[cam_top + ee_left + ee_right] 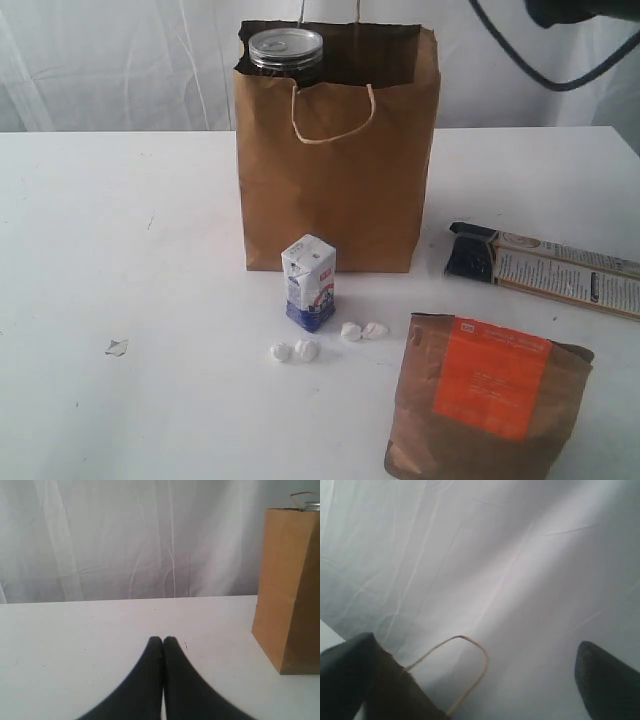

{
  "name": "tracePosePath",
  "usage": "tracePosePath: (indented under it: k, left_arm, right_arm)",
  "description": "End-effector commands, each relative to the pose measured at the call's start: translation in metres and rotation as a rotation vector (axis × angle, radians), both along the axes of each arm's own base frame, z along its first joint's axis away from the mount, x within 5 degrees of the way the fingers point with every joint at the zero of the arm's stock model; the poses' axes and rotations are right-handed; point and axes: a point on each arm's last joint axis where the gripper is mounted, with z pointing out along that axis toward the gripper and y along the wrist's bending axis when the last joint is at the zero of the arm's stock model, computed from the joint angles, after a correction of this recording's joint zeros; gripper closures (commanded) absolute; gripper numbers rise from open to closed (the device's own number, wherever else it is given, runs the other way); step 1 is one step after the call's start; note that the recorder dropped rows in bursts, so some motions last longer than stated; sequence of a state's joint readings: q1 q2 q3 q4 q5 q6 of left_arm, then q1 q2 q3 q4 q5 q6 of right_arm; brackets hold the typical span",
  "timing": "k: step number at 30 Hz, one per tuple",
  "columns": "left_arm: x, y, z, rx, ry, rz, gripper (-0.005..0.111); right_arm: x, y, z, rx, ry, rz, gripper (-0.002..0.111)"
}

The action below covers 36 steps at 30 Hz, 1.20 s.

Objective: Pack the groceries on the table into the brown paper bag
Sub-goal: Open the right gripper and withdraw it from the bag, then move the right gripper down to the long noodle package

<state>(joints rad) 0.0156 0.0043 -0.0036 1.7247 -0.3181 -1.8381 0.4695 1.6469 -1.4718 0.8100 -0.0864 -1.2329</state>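
Note:
The brown paper bag (338,170) stands upright mid-table with its mouth open. A dark silver-topped can (286,50) pokes above its rim at one corner. In front of the bag stand the small white-blue carton (309,282) and several small white lumps (294,351). The orange-labelled brown pouch (487,400) and the flat printed box (545,267) lie to the right. The yellow bottle is out of view. My left gripper (163,640) is shut and empty, low over the table (75,630), apart from the bag (290,590). My right gripper (475,667) is open above the bag's handle (470,647).
A white curtain hangs behind the table. A small chipped mark (117,347) shows on the tabletop at the left. The right arm's dark body and cable (560,70) hang at the top right of the exterior view.

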Motion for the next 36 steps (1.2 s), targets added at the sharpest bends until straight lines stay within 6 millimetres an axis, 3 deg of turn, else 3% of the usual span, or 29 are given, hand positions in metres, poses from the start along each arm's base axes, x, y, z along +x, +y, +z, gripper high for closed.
tracePosePath:
  k: [1, 4, 8, 11, 15, 17, 20, 26, 29, 36]
  left_arm:
    - [0.0, 0.0, -0.001, 0.023, 0.0, -0.002, 0.107]
    - [0.0, 0.0, -0.001, 0.023, 0.0, -0.002, 0.107]
    - [0.0, 0.0, -0.001, 0.023, 0.0, -0.002, 0.107]
    - [0.0, 0.0, -0.001, 0.023, 0.0, -0.002, 0.107]
    - [0.0, 0.0, -0.001, 0.023, 0.0, -0.002, 0.107]
    - [0.0, 0.0, -0.001, 0.023, 0.0, -0.002, 0.107]
    - [0.0, 0.0, -0.001, 0.023, 0.0, -0.002, 0.107]
    - [0.0, 0.0, -0.001, 0.023, 0.0, -0.002, 0.107]
    - [0.0, -0.001, -0.001, 0.024, 0.0, -0.005, 0.107]
    - [0.0, -0.001, -0.001, 0.024, 0.0, -0.005, 0.107]
  right_arm:
    - [-0.002, -0.041, 0.021, -0.137, -0.116, -0.105, 0.003]
    - [0.001, -0.085, 0.013, -0.131, -0.097, -0.249, 0.003]
    - [-0.002, -0.162, -0.029, 0.061, 0.063, -0.549, 0.003]
    - [-0.019, -0.218, -0.061, 0.188, 0.154, -0.873, 0.003]
    - [-0.054, -0.26, -0.101, 0.293, 0.311, -1.328, 0.003]
    - [-0.065, -0.265, -0.114, 0.292, 0.341, -1.436, 0.003]
    - [-0.07, -0.26, -0.132, 0.258, 0.406, -1.402, 0.003]
    - [-0.066, -0.237, -0.165, 0.109, 0.589, -1.043, 0.003]
    - [-0.064, -0.219, -0.178, 0.139, 0.644, -0.828, 0.003]
    - [-0.058, -0.184, -0.178, 0.265, 0.672, -0.452, 0.003]
